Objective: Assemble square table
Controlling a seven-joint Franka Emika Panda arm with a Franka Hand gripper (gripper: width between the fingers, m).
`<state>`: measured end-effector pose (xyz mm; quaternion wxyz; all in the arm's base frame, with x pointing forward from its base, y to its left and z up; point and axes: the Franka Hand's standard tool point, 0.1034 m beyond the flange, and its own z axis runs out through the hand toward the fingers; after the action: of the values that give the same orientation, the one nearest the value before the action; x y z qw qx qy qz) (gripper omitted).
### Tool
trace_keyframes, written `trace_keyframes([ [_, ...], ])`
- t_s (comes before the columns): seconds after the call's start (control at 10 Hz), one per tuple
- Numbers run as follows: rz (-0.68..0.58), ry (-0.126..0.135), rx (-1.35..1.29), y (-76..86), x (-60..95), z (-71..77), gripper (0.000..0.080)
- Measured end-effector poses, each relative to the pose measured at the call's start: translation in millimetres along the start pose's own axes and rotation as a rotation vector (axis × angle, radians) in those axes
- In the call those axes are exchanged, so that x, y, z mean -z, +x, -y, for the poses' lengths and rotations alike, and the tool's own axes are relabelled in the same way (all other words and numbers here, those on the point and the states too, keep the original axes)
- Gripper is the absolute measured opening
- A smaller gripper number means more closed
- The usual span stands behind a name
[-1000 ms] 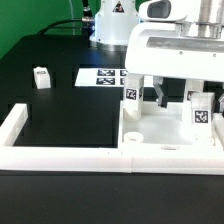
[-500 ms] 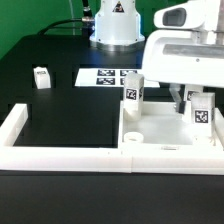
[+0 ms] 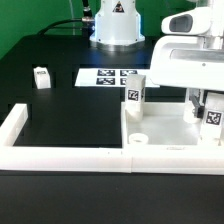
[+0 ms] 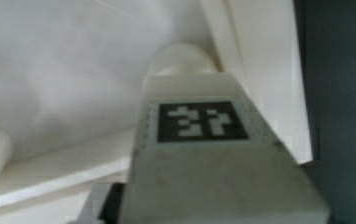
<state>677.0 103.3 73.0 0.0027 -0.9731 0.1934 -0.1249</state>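
Observation:
The square tabletop (image 3: 165, 125) is a flat white slab lying at the exterior view's right, against the border wall. One tagged white leg (image 3: 135, 95) stands on its far-left part. A second tagged leg (image 3: 213, 115) stands at its right edge. It fills the wrist view (image 4: 201, 130), very close to the camera. My gripper (image 3: 203, 102) hangs right at this second leg and partly covers it. I cannot tell whether the fingers are pressed on it. A third small leg block (image 3: 41, 77) stands alone on the black table at the left.
The marker board (image 3: 108, 76) lies flat behind the tabletop. The low white border wall (image 3: 60, 152) runs along the front and turns back at the left (image 3: 12, 122). The arm's white base (image 3: 115, 25) stands at the back.
My gripper has moved toward the exterior view's right, from beside the first leg over to the second leg. The first leg has shifted slightly right with the tabletop; the far block has not moved.

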Motion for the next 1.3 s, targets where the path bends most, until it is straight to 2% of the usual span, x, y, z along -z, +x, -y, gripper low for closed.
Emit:
trace_keyframes([
  [0.5,-0.001,-0.006,-0.356,2.2,-1.5,-6.2,0.0287],
  [0.6,0.014,0.01,-0.541,4.5,-2.7,-11.3,0.0287],
  [0.8,0.064,0.015,-0.834,5.1,-3.8,-14.8,0.0287],
  [1.0,0.085,0.034,-1.044,6.1,-6.3,-23.0,0.0287],
  [1.2,0.089,0.026,-1.097,5.3,-6.2,-24.6,0.0288],
  [1.3,0.088,0.026,-1.092,5.4,-6.6,-24.7,0.0349],
])
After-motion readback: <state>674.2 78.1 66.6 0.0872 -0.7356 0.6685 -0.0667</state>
